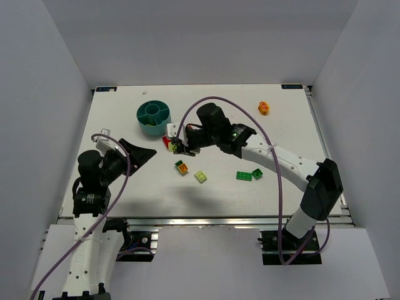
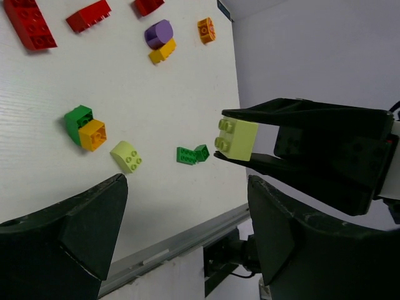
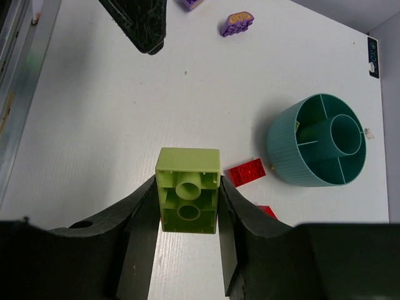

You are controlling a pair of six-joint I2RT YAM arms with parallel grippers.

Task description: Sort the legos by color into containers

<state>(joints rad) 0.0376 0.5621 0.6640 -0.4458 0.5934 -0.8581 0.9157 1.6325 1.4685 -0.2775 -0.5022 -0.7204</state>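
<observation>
White tabletop, boxed in by plain pale walls, carries everything. Toward its far left stands the round teal plastic cup (image 1: 154, 119), split by inner walls around a central tube. A yellow-green piece lies in one of its compartments.

The right gripper (image 1: 179, 148) hangs just beside the cup, on the cup's right and a little nearer the arm bases. Its black fingers (image 3: 140, 237) are clamped on two opposite sides of a lime-green rectangular plastic brick (image 3: 189, 198). The brick is held clear of the table with its hollow underside turned to the wrist camera. A flat red plastic brick (image 3: 245, 172) lies just beside the cup's ribbed wall, and a second red brick (image 3: 265, 211) lies near it, partly hidden by a finger.

The left gripper (image 1: 142, 156) sits nearer the bases than the cup, its fingers spread wide with nothing between them.

Other bricks lie farther from the cup, toward the near right:
- a green brick joined to an orange one (image 1: 182, 167)
- a pale yellow-green brick (image 1: 201, 177)
- a flat green plate (image 1: 244, 175) touching a small green brick (image 1: 257, 173)

An orange-and-yellow piece (image 1: 264, 108) rests well apart to the cup's right. A purple studded piece (image 3: 237, 23) lies well apart from the cup.
</observation>
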